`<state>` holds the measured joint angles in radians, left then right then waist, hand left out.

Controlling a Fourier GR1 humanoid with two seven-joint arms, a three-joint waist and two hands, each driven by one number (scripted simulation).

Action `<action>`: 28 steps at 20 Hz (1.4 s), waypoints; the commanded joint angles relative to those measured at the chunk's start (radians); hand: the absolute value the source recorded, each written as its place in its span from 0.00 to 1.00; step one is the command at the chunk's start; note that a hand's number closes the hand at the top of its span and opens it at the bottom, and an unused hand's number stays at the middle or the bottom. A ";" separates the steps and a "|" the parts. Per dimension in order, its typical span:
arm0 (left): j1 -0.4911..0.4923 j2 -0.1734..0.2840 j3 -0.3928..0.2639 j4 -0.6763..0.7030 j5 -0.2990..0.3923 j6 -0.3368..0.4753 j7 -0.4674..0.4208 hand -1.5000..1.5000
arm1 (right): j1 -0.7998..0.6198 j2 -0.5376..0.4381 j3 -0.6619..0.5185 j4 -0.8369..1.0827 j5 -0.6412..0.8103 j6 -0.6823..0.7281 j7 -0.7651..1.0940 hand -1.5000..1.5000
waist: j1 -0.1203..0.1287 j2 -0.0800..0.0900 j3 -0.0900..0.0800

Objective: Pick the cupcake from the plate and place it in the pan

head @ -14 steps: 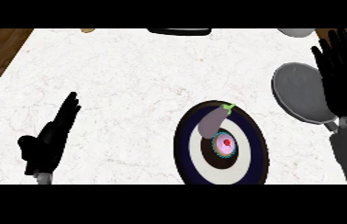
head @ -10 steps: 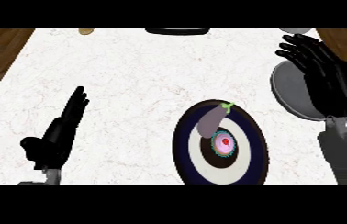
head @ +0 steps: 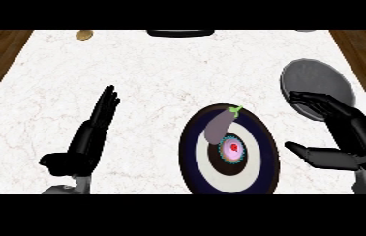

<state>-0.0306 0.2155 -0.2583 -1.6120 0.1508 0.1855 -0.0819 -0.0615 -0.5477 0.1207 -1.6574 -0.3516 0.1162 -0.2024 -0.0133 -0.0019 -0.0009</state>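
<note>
At the lower left of the frame, the left hand (head: 91,133) rests on the counter (head: 157,70) with its fingers straight and flat. It has moved a little to the right and holds nothing.

In the lower middle sits the dark round plate (head: 191,157). The cupcake (head: 232,150) is in its middle, pink with a red dot on top. A grey eggplant (head: 218,124) lies just above it on the same plate, touching or almost touching it.

At the right, the right hand (head: 336,133) has come down from the upper right corner to just beside the plate. Its fingers and thumb are spread wide, with nothing in them. It looks ready to reach for the cupcake.

The grey pan (head: 314,78) is in the upper right, partly behind the hand, near the counter's right edge. The way from plate to pan is short, but the eggplant crowds the cupcake.
</note>
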 commanded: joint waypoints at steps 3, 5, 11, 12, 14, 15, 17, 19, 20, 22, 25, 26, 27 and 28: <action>-0.035 -0.036 0.016 0.074 0.002 -0.029 -0.055 0.50 | 0.078 -0.115 -0.054 -0.060 0.126 0.065 -0.071 0.00 | 0.003 0.001 0.000; 0.023 -0.037 -0.029 0.009 -0.035 -0.011 -0.039 0.50 | 0.027 -0.140 -0.045 -0.032 0.169 0.092 -0.056 0.00 | 0.014 0.001 0.001; -0.020 -0.084 -0.043 0.049 -0.068 0.010 -0.032 0.50 | -0.102 -0.162 0.055 -0.072 0.266 0.149 0.128 0.00 | 0.022 0.003 0.000; 0.012 -0.042 -0.008 0.045 -0.037 -0.034 -0.062 0.50 | -0.113 -0.140 0.105 -0.082 0.322 0.120 0.174 0.00 | 0.028 0.003 0.000; 0.038 -0.061 -0.036 0.050 -0.054 -0.025 -0.078 0.50 | -0.171 -0.164 0.128 -0.117 0.321 0.161 0.292 0.00 | 0.029 0.003 -0.001; -0.043 -0.052 0.005 0.052 -0.037 -0.025 -0.025 0.50 | -0.162 -0.172 0.167 -0.141 0.363 0.171 0.311 0.00 | 0.023 0.003 -0.001; -0.016 -0.065 -0.013 0.037 -0.036 -0.024 -0.034 0.50 | -0.246 -0.167 0.234 -0.129 0.412 0.206 0.402 0.00 | 0.040 0.003 -0.002; -0.058 -0.050 0.012 0.048 -0.033 -0.034 -0.018 0.50 | -0.261 -0.182 0.279 -0.075 0.470 0.258 0.399 0.00 | 0.036 0.005 -0.001; -0.037 -0.080 -0.031 0.067 -0.055 -0.024 -0.036 0.50 | -0.296 -0.132 0.347 -0.032 0.539 0.248 0.393 0.00 | 0.047 0.008 0.000; -0.026 -0.079 -0.006 0.068 -0.047 -0.024 -0.044 0.50 | -0.259 -0.141 0.357 -0.102 0.559 0.281 0.423 0.00 | 0.021 0.002 0.000; -0.032 -0.057 -0.001 0.040 -0.048 -0.041 -0.018 0.50 | -0.327 -0.069 0.447 -0.007 0.679 0.285 0.479 0.00 | 0.031 0.004 0.000; -0.041 -0.038 0.044 0.114 -0.021 -0.085 -0.091 0.50 | -0.300 -0.028 0.485 -0.008 0.725 0.257 0.493 0.00 | 0.023 0.004 0.000; -0.077 -0.085 0.022 0.150 -0.058 -0.041 -0.070 0.50 | -0.313 0.000 0.480 -0.023 0.720 0.284 0.543 0.00 | 0.017 0.003 0.000; -0.008 -0.064 0.018 0.055 -0.040 -0.058 -0.057 0.50 | -0.266 0.000 0.488 -0.094 0.713 0.307 0.592 0.00 | 0.017 0.000 0.000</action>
<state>-0.0642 0.1549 -0.2457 -1.5373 0.1104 0.1362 -0.1306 -0.3427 -0.6011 0.5513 -1.7119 0.2990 0.3843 0.2882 0.0112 0.0011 -0.0008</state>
